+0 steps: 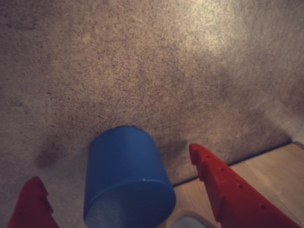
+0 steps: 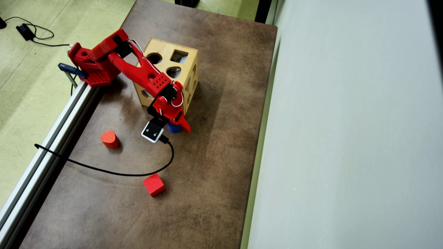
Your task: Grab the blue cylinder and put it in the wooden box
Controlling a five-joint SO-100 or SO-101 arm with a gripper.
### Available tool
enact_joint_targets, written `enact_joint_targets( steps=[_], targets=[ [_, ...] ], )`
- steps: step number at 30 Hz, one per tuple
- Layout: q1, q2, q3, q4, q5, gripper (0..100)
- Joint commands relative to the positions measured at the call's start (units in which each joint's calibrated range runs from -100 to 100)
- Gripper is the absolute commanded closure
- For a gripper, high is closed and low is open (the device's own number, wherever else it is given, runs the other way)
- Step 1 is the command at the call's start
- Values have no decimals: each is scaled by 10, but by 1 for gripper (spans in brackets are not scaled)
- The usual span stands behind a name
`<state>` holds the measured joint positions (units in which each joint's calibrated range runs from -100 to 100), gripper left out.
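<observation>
Cylinder update: the blue cylinder [image 1: 126,180] sits between my two red fingers [image 1: 232,190] in the wrist view, with a clear gap on both sides, so my gripper [image 1: 116,183] is spread wide and not pinching anything. It looks like it's standing on the brown table [image 1: 142,71], flat round end toward the camera. At the bottom right of that view I can see a light-wood surface, which is the wooden box [image 1: 270,171] right next to me.

From the overhead view, my gripper [image 2: 174,126] is hanging just past the near corner of the wooden box [image 2: 166,71], and only a sliver of the blue cylinder [image 2: 173,128] peeks out under it, close beside the box. The box's top shows round and square holes.

Other stuff on the table [image 2: 214,155]: a red rounded-wedge block [image 2: 110,138] off to the left, and a red cube [image 2: 154,184] lower down, both well apart from the cylinder. A black cable [image 2: 114,171] loops between them from my wrist camera [image 2: 152,131].
</observation>
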<state>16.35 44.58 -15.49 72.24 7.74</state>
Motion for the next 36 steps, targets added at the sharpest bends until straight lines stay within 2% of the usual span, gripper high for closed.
enact_joint_targets(
  steps=[1,10,22,25,36],
  targets=[
    [-5,-5,-24,1,3,55],
    [-5,-11,-24,1,3,58],
    [-5,-6,-25,0,2,88],
    [-5,-5,-25,0,2,93],
    [-1,-94,-24,10,-1,95]
  ],
)
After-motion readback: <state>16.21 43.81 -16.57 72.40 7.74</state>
